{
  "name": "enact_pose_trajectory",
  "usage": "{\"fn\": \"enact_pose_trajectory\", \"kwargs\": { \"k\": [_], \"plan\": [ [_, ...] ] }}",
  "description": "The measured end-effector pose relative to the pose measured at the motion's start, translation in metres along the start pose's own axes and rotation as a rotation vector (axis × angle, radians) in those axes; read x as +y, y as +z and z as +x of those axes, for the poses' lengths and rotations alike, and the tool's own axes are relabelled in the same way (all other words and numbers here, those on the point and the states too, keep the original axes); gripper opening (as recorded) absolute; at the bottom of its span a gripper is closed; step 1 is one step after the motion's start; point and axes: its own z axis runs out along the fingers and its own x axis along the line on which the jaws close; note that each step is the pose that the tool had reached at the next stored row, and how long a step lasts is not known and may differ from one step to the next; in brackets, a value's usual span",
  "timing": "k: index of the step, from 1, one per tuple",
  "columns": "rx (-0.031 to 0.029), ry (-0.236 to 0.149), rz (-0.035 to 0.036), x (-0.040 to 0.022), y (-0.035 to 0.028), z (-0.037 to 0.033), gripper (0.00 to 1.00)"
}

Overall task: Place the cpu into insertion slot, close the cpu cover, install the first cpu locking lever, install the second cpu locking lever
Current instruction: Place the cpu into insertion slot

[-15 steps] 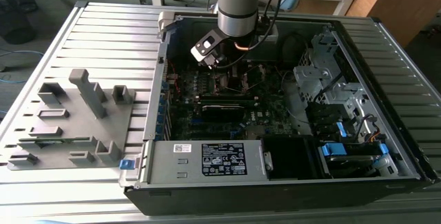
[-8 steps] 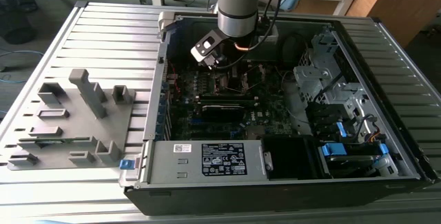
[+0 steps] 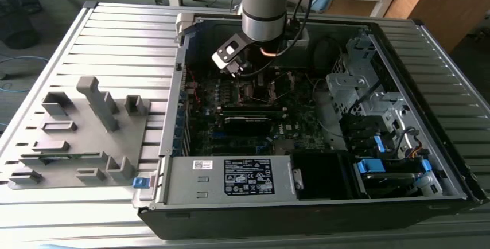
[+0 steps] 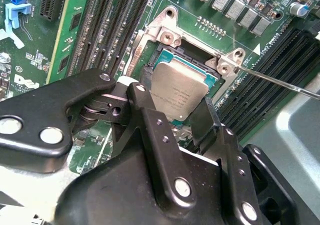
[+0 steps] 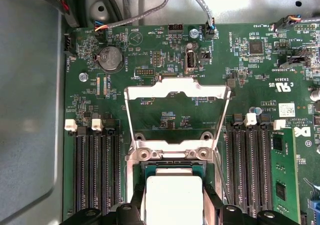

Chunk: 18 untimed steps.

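Note:
The cpu (image 4: pixel 181 91), a flat square chip with a silvery face, sits between my gripper's (image 4: pixel 172 99) two black fingers (image 4: pixel 144 116), which are shut on its edges. It hangs tilted, right over the insertion slot (image 4: pixel 156 60), whose silvery rim lies on the green board. In the first wrist view the cpu (image 5: pixel 173 194) looks bright white, just over the insertion slot (image 5: pixel 150 167). The cpu cover (image 5: pixel 177 88), a thin silvery frame, stands swung open beyond the socket. A thin metal locking lever (image 4: pixel 282 83) sticks out, unlatched. In the exterior view my gripper (image 3: pixel 256 81) is low inside the computer case.
Long black memory slots (image 5: pixel 95 170) flank the socket on both sides, with one green memory stick (image 5: pixel 281 177) seated. Cables (image 5: pixel 197 0) run along the case wall. A grey fixture (image 3: pixel 80 137) with blocks lies on the slatted table at the exterior view's left. Drive bays (image 3: pixel 382 123) fill the case's right.

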Motion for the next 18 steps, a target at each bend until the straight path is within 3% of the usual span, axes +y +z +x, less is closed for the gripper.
{"fn": "enact_pose_trajectory", "kwargs": {
  "k": [18],
  "plan": [
    [0.0001,-0.003,0.0001,0.0004,-0.0009,0.0,0.54]
  ]
}}
